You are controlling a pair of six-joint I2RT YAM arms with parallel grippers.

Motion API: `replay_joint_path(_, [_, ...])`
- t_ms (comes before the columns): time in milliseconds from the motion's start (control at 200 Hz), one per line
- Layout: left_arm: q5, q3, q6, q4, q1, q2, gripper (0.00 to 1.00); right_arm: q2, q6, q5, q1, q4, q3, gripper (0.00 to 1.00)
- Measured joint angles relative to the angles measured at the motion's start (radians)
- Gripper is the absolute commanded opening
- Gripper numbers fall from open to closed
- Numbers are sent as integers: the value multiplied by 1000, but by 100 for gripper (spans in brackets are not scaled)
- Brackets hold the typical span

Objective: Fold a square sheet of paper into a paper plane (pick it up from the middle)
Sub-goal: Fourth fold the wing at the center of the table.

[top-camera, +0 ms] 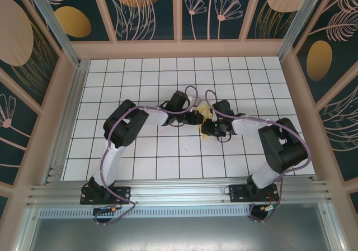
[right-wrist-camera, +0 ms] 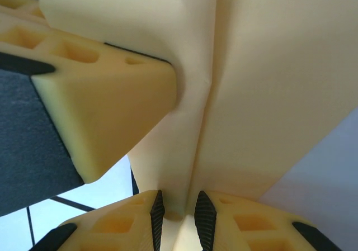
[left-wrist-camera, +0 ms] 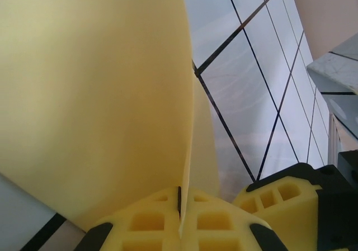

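Left end effector pinches the partly folded paper, and right end effector (right-wrist-camera: 179, 212) is close by, part open around the crease.

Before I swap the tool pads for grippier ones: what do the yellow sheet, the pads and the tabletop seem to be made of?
The sheet looks like thin matte paper: it creases sharply and curls softly. The left tool's pads look like soft matte foam or rubber, moulded with square hollows; the right tool's fingertips carry black ribbed strips, probably rubber. The tabletop seems a smooth, slightly glossy white board with dark grid lines, showing faint reflections.
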Motion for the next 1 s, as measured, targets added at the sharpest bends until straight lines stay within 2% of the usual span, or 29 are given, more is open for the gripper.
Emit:
replay_joint_path(135, [-8, 4, 0, 0, 1, 0, 0, 11, 0, 48, 22, -16, 20, 29])
replay_joint_path(175, [-10, 5, 0, -1, 1, 0, 4, 13, 0, 56, 26, -18, 24, 30])
replay_joint_path(275, [-6, 7, -2, -2, 1, 0, 22, 15, 0, 68, 32, -21, 27, 30])
replay_joint_path(365, [-18, 10, -2, 0, 1, -11, 29, 16, 0, 73, 34, -21, 29, 30])
replay_joint_path(480, [-58, -13, -24, 11, 12, -35, 34, 18, 0, 75, 34, -18, 29, 30])
replay_joint_path(651, [-148, -132, -104, 67, 53, -135, 36, 19, 1, 75, 34, -12, 29, 29])
replay_joint_path(821, [-272, -222, -187, 109, 68, -239, 35, 18, 3, 72, 32, 0, 25, 29])
replay_joint_path(996, [-268, -287, -235, 183, 63, -282, 38, 19, 3, 67, 31, 5, 23, 28])
